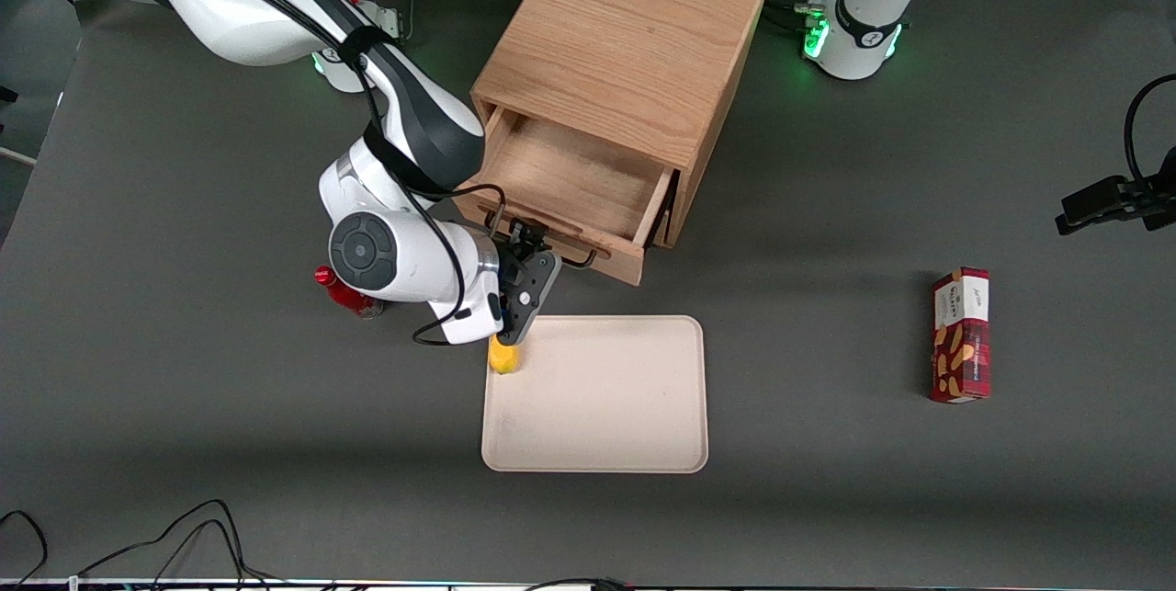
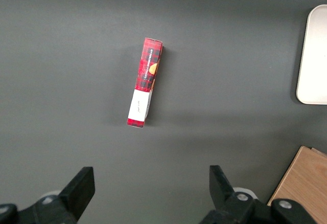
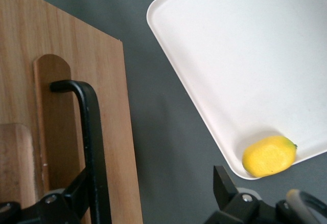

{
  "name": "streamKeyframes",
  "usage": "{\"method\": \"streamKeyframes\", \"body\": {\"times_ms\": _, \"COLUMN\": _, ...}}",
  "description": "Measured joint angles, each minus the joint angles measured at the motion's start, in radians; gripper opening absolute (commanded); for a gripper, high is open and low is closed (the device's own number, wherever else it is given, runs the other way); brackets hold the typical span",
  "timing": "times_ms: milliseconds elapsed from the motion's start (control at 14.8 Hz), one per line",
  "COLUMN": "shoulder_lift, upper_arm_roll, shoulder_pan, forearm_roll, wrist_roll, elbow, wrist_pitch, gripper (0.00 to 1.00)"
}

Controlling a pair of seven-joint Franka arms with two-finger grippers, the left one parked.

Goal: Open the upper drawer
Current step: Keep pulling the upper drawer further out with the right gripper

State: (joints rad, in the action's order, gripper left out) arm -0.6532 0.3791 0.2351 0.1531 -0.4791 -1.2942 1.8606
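Note:
The upper drawer (image 1: 570, 177) of the light oak cabinet (image 1: 625, 30) stands pulled out, its plain wood inside showing. Its black wire handle (image 1: 588, 255) runs along the drawer front, which faces the front camera. My right gripper (image 1: 533, 246) is at the drawer front, at the handle's end toward the working arm. In the right wrist view the gripper (image 3: 149, 188) is open wide. One finger (image 3: 76, 193) lies against the handle (image 3: 92, 132) and the other (image 3: 222, 183) is over the grey table. It holds nothing. The bottom drawer is hidden under the upper one.
A cream tray (image 1: 597, 398) lies in front of the drawer, nearer the front camera, with a yellow fruit (image 1: 503, 357) in its corner under my wrist. A red bottle (image 1: 347, 292) stands beside my arm. A red snack box (image 1: 961, 334) lies toward the parked arm's end.

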Motion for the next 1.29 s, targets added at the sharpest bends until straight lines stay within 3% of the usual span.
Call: {"method": "streamKeyframes", "body": {"times_ms": 1288, "shoulder_lift": -0.065, "upper_arm_roll": -0.035, "shoulder_pan": 0.001, "forearm_roll": -0.013, "wrist_roll": -0.040, "elbow": 0.098, "wrist_pitch": 0.001, "gripper": 1.00}}
